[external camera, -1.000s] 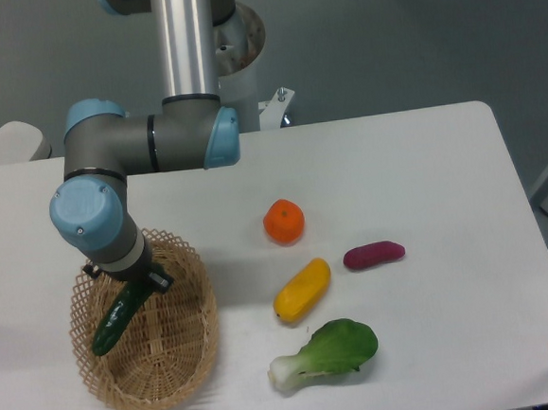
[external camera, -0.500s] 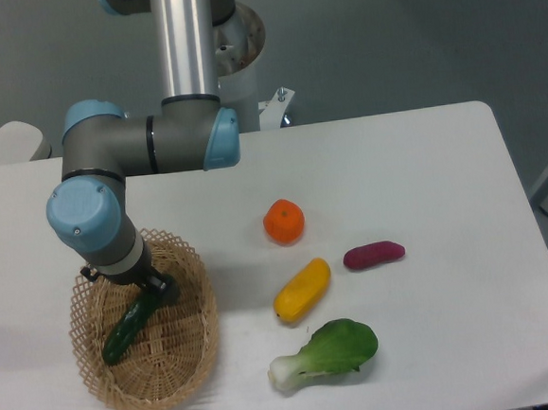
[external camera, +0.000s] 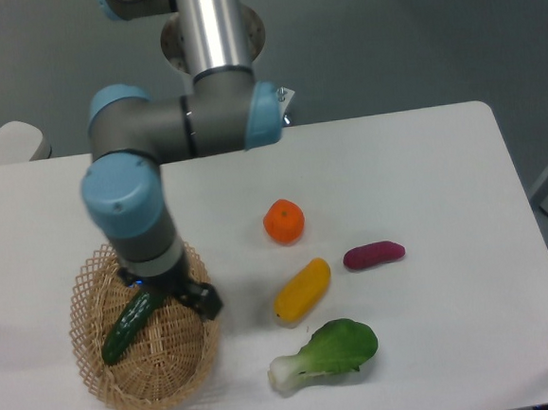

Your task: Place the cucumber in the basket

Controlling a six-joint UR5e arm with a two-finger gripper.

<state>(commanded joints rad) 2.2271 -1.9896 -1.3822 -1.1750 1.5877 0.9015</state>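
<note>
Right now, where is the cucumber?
The cucumber lies inside the basket at the table's left, just left of the gripper.

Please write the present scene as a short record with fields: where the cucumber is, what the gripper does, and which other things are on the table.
cucumber: lying inside the basket, left half
gripper: over the basket's right rim, apart from the cucumber; open
orange: on the table, right of the basket
yellow vegetable: below the orange
purple vegetable: right of the yellow one
bok choy: nearest the front edge
task state: cucumber appears placed
</note>
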